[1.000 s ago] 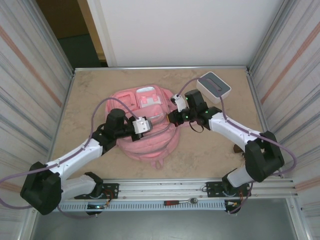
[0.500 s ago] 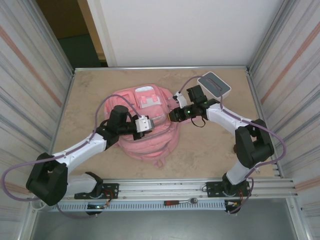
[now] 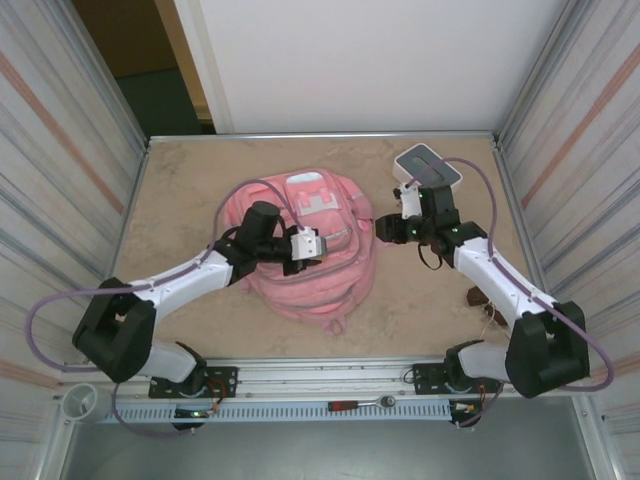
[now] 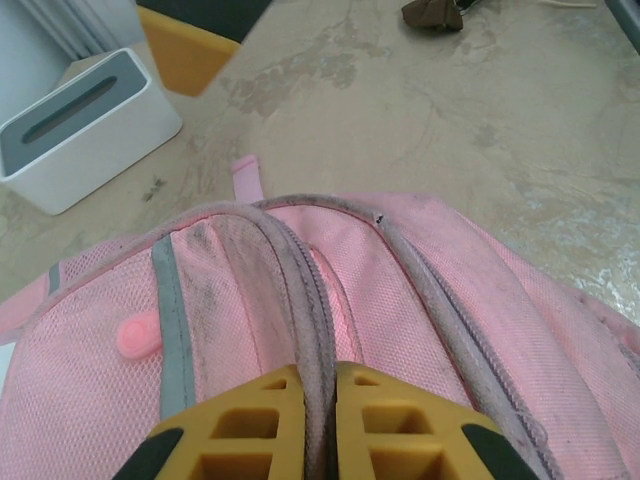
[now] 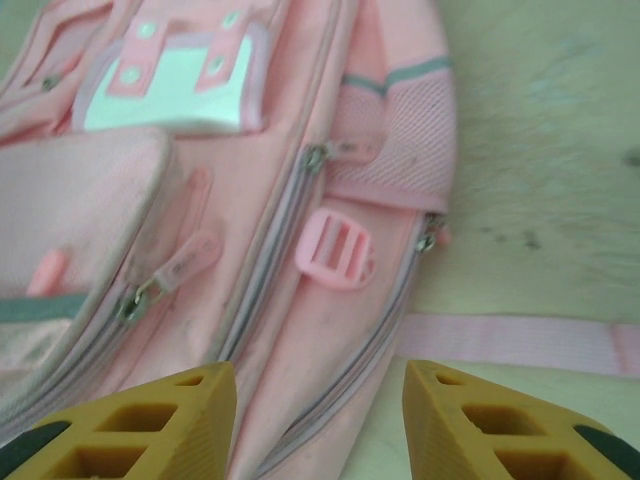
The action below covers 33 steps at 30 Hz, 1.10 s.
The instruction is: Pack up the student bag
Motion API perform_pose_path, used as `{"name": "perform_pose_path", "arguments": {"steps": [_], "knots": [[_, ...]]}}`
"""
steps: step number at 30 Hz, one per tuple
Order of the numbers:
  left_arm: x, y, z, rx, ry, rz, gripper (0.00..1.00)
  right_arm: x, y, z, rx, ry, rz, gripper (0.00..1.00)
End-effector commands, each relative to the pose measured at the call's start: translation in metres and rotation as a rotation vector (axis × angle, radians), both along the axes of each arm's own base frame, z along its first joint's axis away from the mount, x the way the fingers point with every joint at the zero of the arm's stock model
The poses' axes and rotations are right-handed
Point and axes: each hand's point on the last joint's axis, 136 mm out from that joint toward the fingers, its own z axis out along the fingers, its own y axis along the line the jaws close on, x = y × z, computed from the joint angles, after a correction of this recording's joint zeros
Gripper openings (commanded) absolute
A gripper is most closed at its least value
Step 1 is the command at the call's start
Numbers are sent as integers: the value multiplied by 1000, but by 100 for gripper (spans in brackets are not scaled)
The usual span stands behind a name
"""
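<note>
The student bag [image 3: 310, 270], a soft pink backpack with a white patch, lies in the middle of the table. My left gripper [image 3: 316, 243] rests on top of it. In the left wrist view its yellow fingers [image 4: 250, 420] are shut on a grey zip seam of the bag [image 4: 430, 290]. My right gripper [image 3: 386, 230] stands just off the bag's right side. In the right wrist view it [image 5: 320, 385] is open, hovering over the bag's side edge [image 5: 330, 330] beside a pink buckle [image 5: 338, 250], with nothing held.
A white-and-grey box [image 3: 428, 167] stands at the back right, close behind the right wrist. A loose pink strap [image 5: 510, 340] lies on the table. A small brown thing [image 3: 478, 297] sits near the right wall. Metal walls close both sides.
The bag has slid right with my left gripper still shut on it. My right gripper has opened and drawn off to the right of the bag.
</note>
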Motion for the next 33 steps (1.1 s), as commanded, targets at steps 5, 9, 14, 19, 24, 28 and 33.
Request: {"name": "perform_pose_path", "arguments": {"steps": [5,9,14,19,24,28,33], "knots": [[17,-8,16,-44,-92,50,22,5,-41,28,-85,-152,-213,48],[17,3,32,-83,-97,129,44,5,-52,51,-103,-243,-270,51],[18,25,65,-181,-145,261,61,2,-68,70,-170,-322,-346,65],[45,91,92,-370,-137,601,81,2,-105,55,-278,-341,-509,82],[83,223,73,-381,-141,1242,96,13,-148,-5,-352,-292,-656,88],[94,303,37,-393,-83,1512,99,25,-164,-56,-400,-273,-682,90],[118,333,6,-440,-51,1544,99,45,-173,-63,-320,-329,-679,92]]}}
